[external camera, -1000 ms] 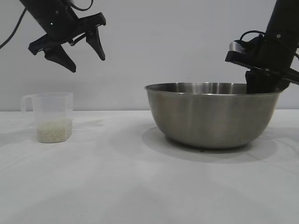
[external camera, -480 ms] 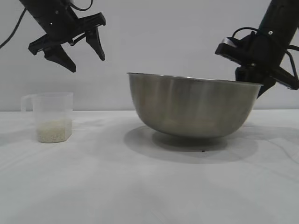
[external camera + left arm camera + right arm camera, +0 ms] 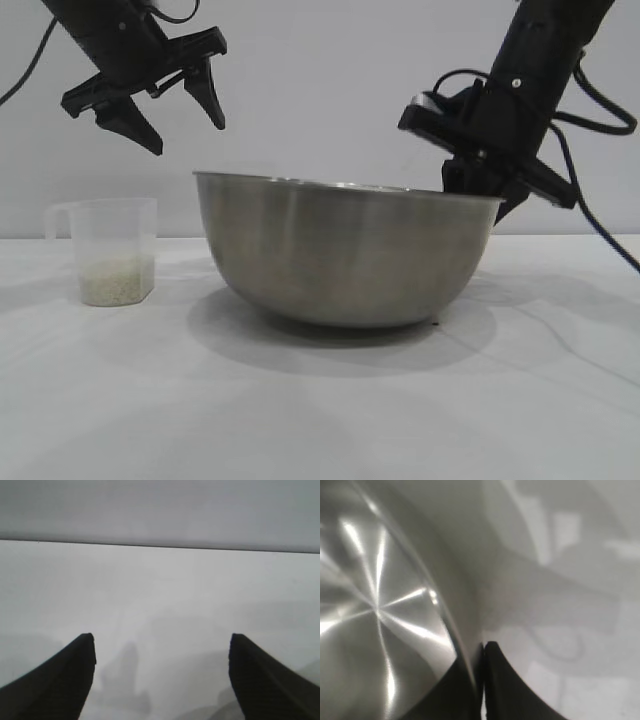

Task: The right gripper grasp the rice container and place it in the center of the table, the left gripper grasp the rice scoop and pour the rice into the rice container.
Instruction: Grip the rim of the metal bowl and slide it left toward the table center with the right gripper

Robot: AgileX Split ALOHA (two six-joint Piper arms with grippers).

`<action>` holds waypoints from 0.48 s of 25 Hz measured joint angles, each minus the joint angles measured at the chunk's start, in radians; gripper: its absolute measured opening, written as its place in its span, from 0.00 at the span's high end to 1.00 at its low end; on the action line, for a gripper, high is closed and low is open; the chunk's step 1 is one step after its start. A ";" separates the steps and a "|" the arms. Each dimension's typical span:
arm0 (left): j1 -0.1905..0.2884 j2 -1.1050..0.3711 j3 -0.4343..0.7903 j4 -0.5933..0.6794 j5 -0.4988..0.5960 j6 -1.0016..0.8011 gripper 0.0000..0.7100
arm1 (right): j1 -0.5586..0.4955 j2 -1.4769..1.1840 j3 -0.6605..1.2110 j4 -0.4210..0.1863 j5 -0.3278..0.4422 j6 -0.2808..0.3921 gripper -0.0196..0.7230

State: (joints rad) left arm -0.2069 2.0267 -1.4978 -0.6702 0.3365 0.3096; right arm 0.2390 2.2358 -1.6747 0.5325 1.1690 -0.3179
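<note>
- Since the earlier exterior pictures the rice container (image 3: 345,255), a large round stainless-steel mixing bowl with a thin rolled rim and brushed grey sides, has travelled from the right side of the table towards its middle, and the right gripper (image 3: 487,185) has come across with it.
- The bowl is now held tilted just above the table (image 3: 320,410), a flat plain white surface, roughly central in the exterior view; its rim sits a little higher on the left than on the right, and a dark shadow lies under it.
- The right gripper, a black two-fingered claw on a black cabled arm, is at the bowl's rim on the right-hand side, pointing steeply down.
- In the right wrist view its two dark fingers (image 3: 505,680) lie either side of the bowl wall (image 3: 385,610) with only a thin slit between them, so it is pinching the rim of the rice container.
- The left gripper (image 3: 175,110), a matching black claw, hangs high at the upper left, above the scoop and apart from it, fingers spread wide with nothing between them.
- The left wrist view shows those two fingertips (image 3: 60,680) far apart over bare white table.
- The rice scoop (image 3: 112,250), a small translucent clear plastic measuring cup with a loop handle at its rim, stands upright on the table at the left, well apart from the bowl.
- The rice (image 3: 116,280), a small mass of off-white grains, fills the cup's lower part.
</note>
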 joint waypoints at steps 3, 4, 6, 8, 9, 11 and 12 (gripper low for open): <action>0.000 0.000 0.000 0.000 0.002 0.000 0.31 | 0.002 -0.005 0.000 0.000 -0.006 0.000 0.33; 0.000 0.000 0.000 0.000 0.002 0.000 0.31 | 0.002 -0.013 0.000 -0.002 -0.010 0.000 0.27; 0.000 0.000 0.000 0.000 0.002 0.000 0.31 | 0.002 -0.040 0.000 -0.004 -0.015 0.002 0.18; 0.000 0.000 0.000 0.000 0.002 0.000 0.31 | 0.002 -0.072 0.000 -0.029 -0.017 0.002 0.20; 0.000 0.000 0.000 0.000 0.002 0.000 0.31 | 0.002 -0.090 0.000 -0.047 -0.019 0.002 0.20; 0.000 0.000 0.000 0.000 0.002 0.000 0.31 | 0.002 -0.121 0.000 -0.102 -0.017 0.010 0.20; 0.000 0.000 0.000 0.000 0.002 0.000 0.31 | 0.002 -0.136 0.000 -0.131 -0.011 0.019 0.20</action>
State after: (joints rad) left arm -0.2069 2.0267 -1.4978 -0.6702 0.3389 0.3096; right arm 0.2405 2.0994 -1.6747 0.4019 1.1582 -0.2985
